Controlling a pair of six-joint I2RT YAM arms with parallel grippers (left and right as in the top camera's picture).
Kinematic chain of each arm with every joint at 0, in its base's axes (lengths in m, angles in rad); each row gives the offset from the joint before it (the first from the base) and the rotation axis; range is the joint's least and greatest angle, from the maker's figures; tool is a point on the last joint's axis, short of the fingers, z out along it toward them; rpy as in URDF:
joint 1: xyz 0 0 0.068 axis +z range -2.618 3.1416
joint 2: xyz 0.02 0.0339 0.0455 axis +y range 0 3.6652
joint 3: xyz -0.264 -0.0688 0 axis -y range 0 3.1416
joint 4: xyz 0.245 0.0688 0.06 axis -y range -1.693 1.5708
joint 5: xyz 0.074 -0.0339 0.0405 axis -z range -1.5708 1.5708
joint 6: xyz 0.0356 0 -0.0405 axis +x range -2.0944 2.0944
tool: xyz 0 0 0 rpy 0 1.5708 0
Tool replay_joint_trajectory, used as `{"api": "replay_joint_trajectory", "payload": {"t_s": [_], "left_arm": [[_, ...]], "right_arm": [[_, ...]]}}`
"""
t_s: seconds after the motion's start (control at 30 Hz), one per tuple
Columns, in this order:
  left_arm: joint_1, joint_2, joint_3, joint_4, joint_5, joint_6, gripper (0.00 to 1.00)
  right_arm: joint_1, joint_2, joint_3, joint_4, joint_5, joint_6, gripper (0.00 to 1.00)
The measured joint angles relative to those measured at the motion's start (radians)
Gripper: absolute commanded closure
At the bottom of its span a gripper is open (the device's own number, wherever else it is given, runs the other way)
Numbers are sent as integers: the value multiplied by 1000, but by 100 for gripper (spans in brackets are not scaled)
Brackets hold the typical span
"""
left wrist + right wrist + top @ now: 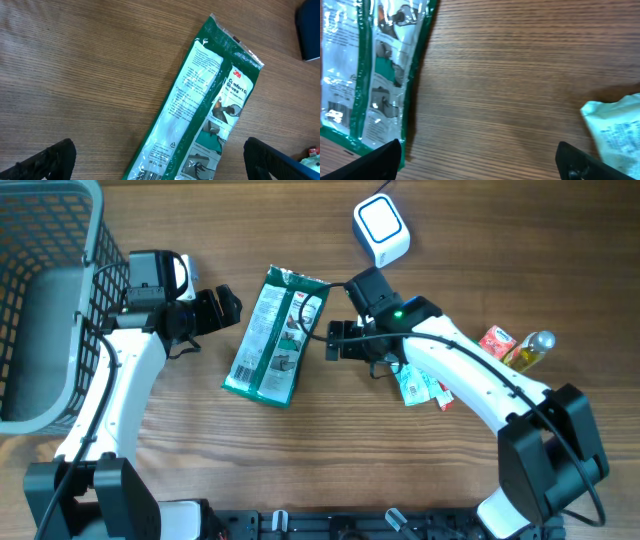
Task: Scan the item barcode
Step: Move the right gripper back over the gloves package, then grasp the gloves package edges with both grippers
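Between the spread fingertips of the right gripper (331, 340) there is only bare wood of the table (330, 450); its jaws stand wide and hold nothing. Just ahead of it lies the green glove packet (275, 335), flat, printed side up, its long edge facing this gripper. On the packet's far side the left gripper (228, 308) points at it, also spread wide and empty, near the packet's edge without touching. Beside the right wrist, on the side away from the robot, sits the white scanner (381, 227), apart from the packet. Under the right forearm lie small sachets (415, 387); beyond them are 1 red carton (495, 340) and 1 bottle (530, 350). Behind the left arm stands a grey basket (50, 230).
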Motion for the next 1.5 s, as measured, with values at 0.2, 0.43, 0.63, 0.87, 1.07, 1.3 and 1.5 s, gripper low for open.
{"api": "replay_joint_trajectory", "payload": {"t_s": [0.2, 0.43, 0.63, 0.87, 1.07, 1.3, 1.5], "left_arm": [[0, 0, 0, 0, 0, 0, 0], [0, 0, 0, 0, 0, 0, 0], [0, 0, 0, 19, 0, 0, 0], [0, 0, 0, 3, 0, 0, 96], [-39, 23, -2, 5, -2, 0, 96], [-127, 163, -10, 40, -57, 0, 96], [-147, 293, -11, 103, -90, 0, 96]], "right_arm": [[34, 0, 0, 21, 0, 39, 26], [37, 0, 0, 23, 0, 53, 49], [37, 0, -55, 98, 1, 54, 57], [37, 0, -139, 189, 0, 84, 56], [33, 0, -145, 232, -11, 98, 50], [-16, 0, -145, 233, -58, 97, 50], [-24, 0, -161, 248, -72, 89, 48]]}}
